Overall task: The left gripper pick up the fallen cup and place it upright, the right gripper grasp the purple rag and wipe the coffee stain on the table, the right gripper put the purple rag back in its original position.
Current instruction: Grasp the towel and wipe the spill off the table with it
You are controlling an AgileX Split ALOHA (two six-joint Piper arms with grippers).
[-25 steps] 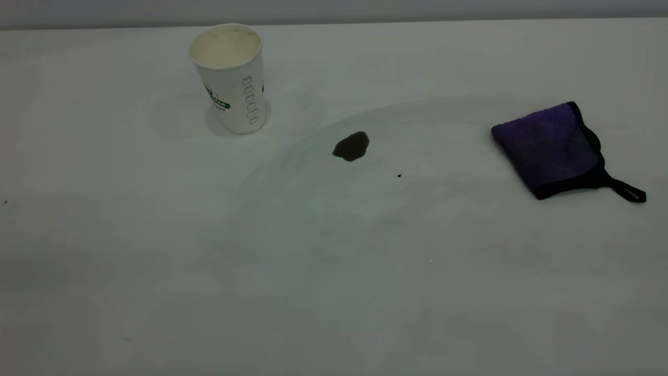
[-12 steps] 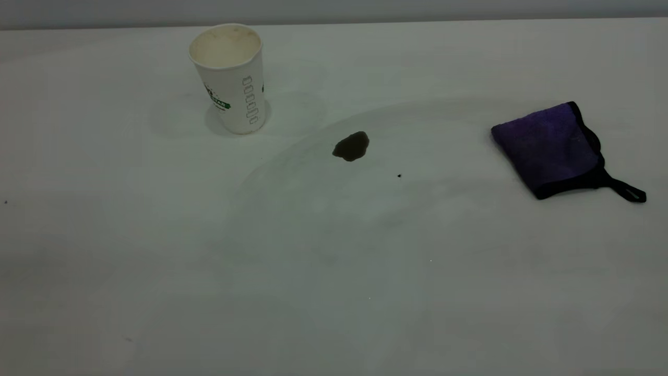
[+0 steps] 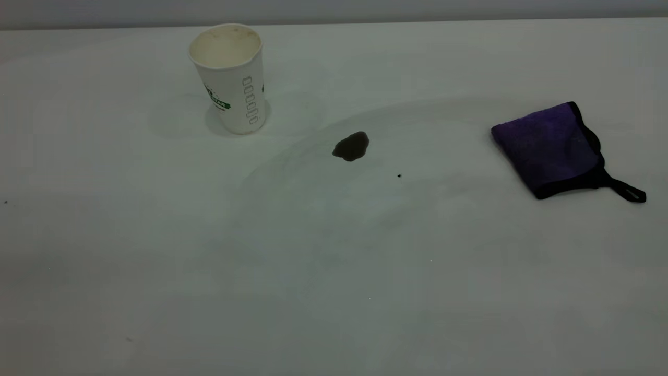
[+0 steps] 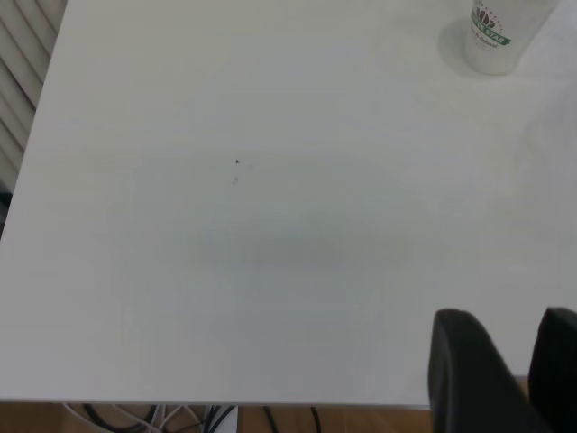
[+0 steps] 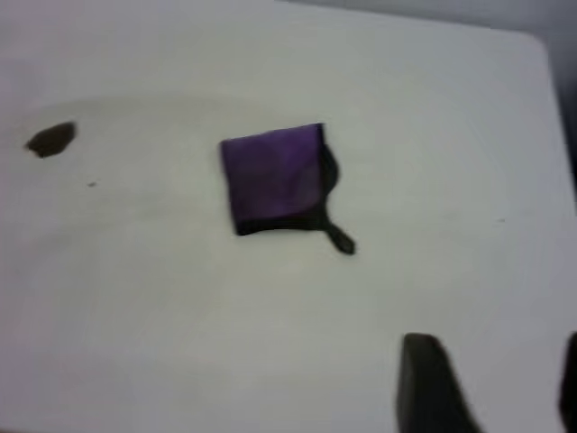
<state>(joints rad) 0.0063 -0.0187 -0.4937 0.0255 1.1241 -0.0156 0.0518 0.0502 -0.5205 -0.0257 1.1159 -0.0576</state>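
Note:
The cup (image 3: 231,78), white with a green band logo, stands upright at the back left of the table (image 3: 334,271). It also shows in the left wrist view as the cup (image 4: 496,36), far from my left gripper (image 4: 505,312), which is open and holds nothing near the table's edge. The dark brown coffee stain (image 3: 351,146) lies mid-table, right of the cup. The purple rag (image 3: 550,146) lies flat at the right. In the right wrist view my right gripper (image 5: 496,339) is open and empty, well away from the rag (image 5: 275,176) and the stain (image 5: 51,139). Neither gripper shows in the exterior view.
A tiny black speck (image 3: 399,176) sits just right of the stain. The rag's black loop (image 3: 629,192) points toward the right edge. In the left wrist view the table's edge (image 4: 180,401) runs close to the left gripper, with cables (image 4: 180,417) below it.

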